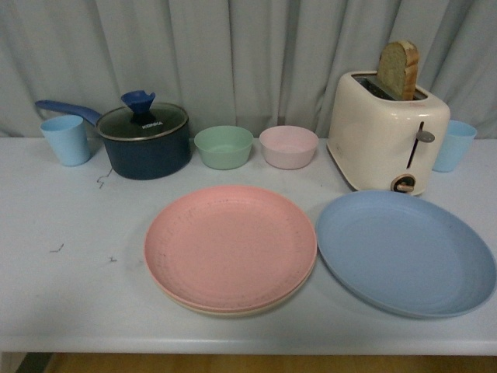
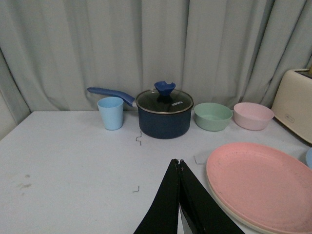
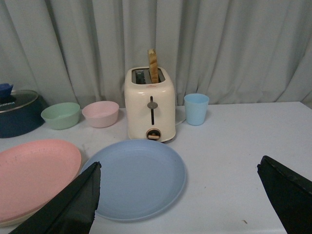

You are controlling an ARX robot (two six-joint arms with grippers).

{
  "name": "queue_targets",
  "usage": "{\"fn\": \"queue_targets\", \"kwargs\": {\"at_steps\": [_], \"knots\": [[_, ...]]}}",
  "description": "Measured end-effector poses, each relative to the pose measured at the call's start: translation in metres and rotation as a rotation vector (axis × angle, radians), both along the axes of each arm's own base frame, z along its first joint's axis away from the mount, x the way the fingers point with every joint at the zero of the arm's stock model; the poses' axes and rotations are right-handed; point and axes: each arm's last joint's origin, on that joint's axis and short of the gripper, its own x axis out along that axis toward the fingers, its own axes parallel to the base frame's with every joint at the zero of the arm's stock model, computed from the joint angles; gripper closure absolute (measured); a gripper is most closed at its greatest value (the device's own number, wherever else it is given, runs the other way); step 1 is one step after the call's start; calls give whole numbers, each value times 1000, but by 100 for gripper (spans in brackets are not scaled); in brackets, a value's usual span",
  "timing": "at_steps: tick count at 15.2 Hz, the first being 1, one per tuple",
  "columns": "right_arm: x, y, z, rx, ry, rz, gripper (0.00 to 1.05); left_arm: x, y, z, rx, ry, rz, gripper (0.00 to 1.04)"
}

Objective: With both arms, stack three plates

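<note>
Slippage seemed likely, since the round light-blue matte plate lay flat beside the round pink plate atop the cream plate; right gripper gaped empty, left gripper sat closed on nothing.

The pink plate lies flat on the beige plate, near centre, with only the beige rim showing. The blue plate lies flat just right of them.
</note>
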Motion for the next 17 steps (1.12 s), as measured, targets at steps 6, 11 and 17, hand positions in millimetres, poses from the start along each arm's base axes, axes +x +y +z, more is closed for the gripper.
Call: {"fn": "queue_targets", "kwargs": {"at_steps": [6,11,17], "knots": [[0,0,0,0,0,0,6,-5,0,0,0,0,0,103],[0,0,0,0,0,0,6,-17,0,-4,-1,15,0,103],[24,-5,5,35,293,-56,6,-17,0,-4,-1,11,0,46]]}}
